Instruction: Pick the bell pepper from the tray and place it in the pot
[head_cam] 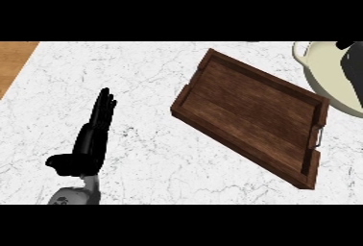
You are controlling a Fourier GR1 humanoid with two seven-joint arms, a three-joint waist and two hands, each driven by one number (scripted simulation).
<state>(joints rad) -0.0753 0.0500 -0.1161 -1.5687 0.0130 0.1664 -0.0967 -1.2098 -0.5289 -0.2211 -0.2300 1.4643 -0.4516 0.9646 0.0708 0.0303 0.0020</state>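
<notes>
Bell pepper not visible: wooden tray [248, 113] bare, toward worktop's right edge.
Pot [322, 72] at far right corner; dark shape over it, right hand unconfirmed, fingers untellable.
Left hand [92, 134] near left edge, fingers straight, resting.
Pepper likely light, smooth, slippery; best grasped around body.

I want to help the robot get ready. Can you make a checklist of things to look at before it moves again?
1. Pepper on the tray: not ok, the tray shows bare wood.
2. Pepper inside the pot: cannot tell, a dark shape there hides the inside.
3. Right hand over the pot: ok, though its fingers cannot be made out.
4. Left hand out of the way: ok, open and resting on the counter, left of the tray.
5. Tray lying flat: ok.
</notes>
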